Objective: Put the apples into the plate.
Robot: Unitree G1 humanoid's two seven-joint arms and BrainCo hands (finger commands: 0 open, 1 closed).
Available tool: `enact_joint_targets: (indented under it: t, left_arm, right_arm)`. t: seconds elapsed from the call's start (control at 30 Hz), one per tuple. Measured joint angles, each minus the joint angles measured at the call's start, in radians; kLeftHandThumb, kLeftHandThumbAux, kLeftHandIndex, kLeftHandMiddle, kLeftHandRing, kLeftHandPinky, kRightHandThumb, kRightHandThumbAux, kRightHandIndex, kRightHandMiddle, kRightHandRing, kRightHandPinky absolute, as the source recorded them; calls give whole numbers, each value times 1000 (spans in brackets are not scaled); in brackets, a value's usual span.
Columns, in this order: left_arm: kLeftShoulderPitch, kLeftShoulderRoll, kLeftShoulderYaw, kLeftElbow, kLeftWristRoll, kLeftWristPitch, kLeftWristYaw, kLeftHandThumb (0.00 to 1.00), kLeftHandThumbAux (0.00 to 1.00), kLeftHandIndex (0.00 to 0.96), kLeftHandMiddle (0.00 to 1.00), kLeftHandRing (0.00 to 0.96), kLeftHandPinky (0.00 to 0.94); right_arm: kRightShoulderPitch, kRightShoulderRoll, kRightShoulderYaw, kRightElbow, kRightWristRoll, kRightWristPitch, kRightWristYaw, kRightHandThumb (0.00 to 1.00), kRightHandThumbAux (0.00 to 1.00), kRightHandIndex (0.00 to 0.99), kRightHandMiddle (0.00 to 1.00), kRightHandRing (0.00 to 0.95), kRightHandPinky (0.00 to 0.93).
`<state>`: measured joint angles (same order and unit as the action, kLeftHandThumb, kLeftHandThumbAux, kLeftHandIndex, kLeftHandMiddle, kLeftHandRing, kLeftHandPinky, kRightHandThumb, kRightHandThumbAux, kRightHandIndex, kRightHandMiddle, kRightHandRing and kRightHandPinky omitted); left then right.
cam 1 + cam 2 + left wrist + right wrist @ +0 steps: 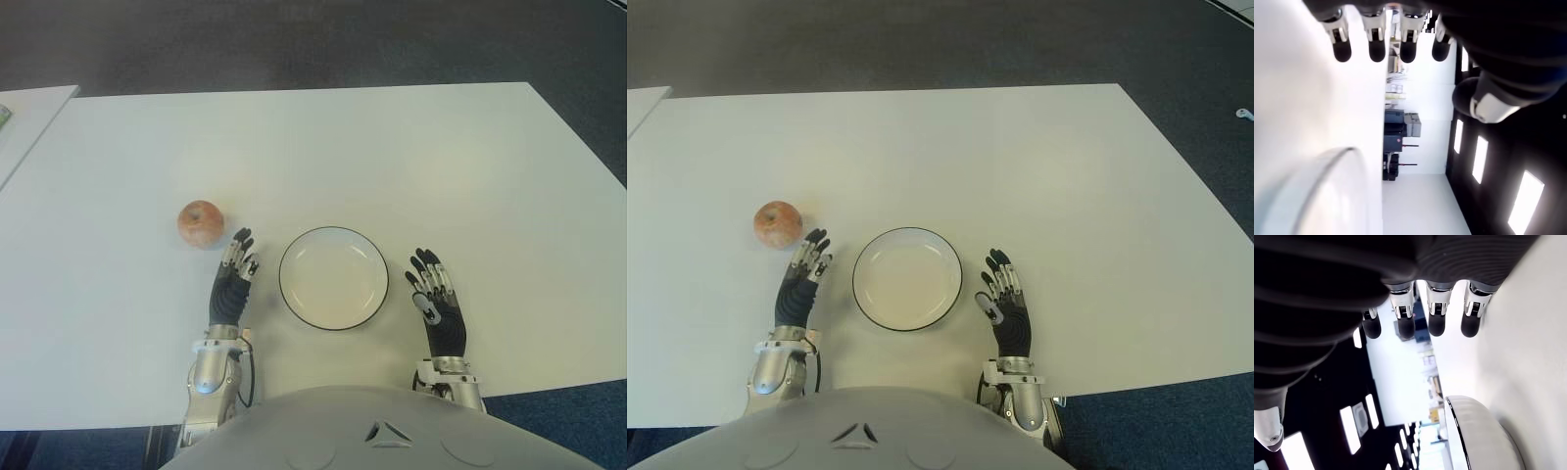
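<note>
Both hands, left point(232, 286) and right point(438, 305), fingers extended and empty, flank a round, glossy plate point(333, 277); the mottled apple point(200, 223) sits apart.

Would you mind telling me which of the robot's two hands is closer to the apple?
The left hand: its fingers reach nearly to the apple, while the right hand shows beyond the plate, on its far side.
</note>
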<state>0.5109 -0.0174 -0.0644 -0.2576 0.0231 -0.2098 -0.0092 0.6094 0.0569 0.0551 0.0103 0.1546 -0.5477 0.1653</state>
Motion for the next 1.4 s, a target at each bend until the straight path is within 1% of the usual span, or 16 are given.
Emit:
enact_joint_targets:
  t: [0.03,0.07,0.17,0.3,0.37,0.5,0.6,0.67,0.8,0.87,0.93,1.03,1.13,1.2,1.3,1.4]
  left_arm:
    - [-6,1,0,-41,29,27,8,122,567,20,14,27,93]
    - [-16,5,2,-87,76,59,17,134,573,22,23,45,130]
    - [-44,12,6,-186,200,117,27,161,579,28,47,78,166]
    - [-73,45,12,-298,363,168,27,184,579,36,64,91,152]
    - [-81,66,17,-349,444,190,23,192,577,40,65,88,130]
    - [-77,107,25,-455,603,230,-9,210,574,54,66,75,92]
    - [-61,137,29,-531,723,248,-48,214,561,63,66,68,87]
    - [-56,159,30,-573,804,255,-84,227,540,73,63,65,100]
    - [-69,204,38,-632,944,260,-175,245,504,86,58,57,87]
    - [-90,226,49,-651,1004,263,-227,270,473,97,54,46,69]
    - [-130,250,63,-667,1065,267,-285,286,456,104,52,40,61]
    - [-215,281,87,-668,1133,267,-345,316,431,122,54,34,57]
    - [-310,318,110,-648,1176,264,-375,333,416,133,53,29,48]
    - [-349,347,128,-625,1191,255,-381,337,408,136,50,26,42]
    - [-381,398,144,-575,1202,233,-383,332,392,123,29,10,19]
    - [-387,458,159,-508,1217,207,-385,330,385,112,15,4,8]
  right_arm:
    - [-1,0,0,2,0,-4,1,128,521,0,0,0,0]
    - [-2,0,-1,5,0,-11,1,127,519,0,0,0,0]
    - [-6,0,-1,11,-1,-24,2,125,516,0,0,0,0]
    - [-14,-1,0,19,-5,-38,3,125,516,0,0,0,0]
    - [-19,-1,-1,23,-6,-42,2,126,516,0,0,0,0]
    - [-28,-1,-2,32,-9,-49,2,130,511,0,0,0,0]
    - [-35,-1,-4,41,-9,-56,2,134,508,0,0,0,0]
    - [-40,-1,-6,49,-10,-62,2,136,506,0,0,0,0]
    - [-58,-2,-12,67,-12,-75,2,139,506,0,0,0,0]
    - [-68,-3,-15,74,-14,-77,2,139,507,0,0,0,0]
    - [-78,-5,-17,82,-15,-81,2,139,508,0,0,0,0]
    - [-89,-7,-21,93,-15,-92,3,138,511,0,0,0,0]
    - [-105,-9,-25,104,-13,-97,7,138,511,0,0,0,0]
    - [-112,-11,-26,108,-10,-99,12,138,511,0,0,0,0]
    - [-115,-11,-28,108,-3,-99,18,143,511,0,0,0,0]
    - [-116,-12,-31,107,2,-99,21,146,512,0,0,0,0]
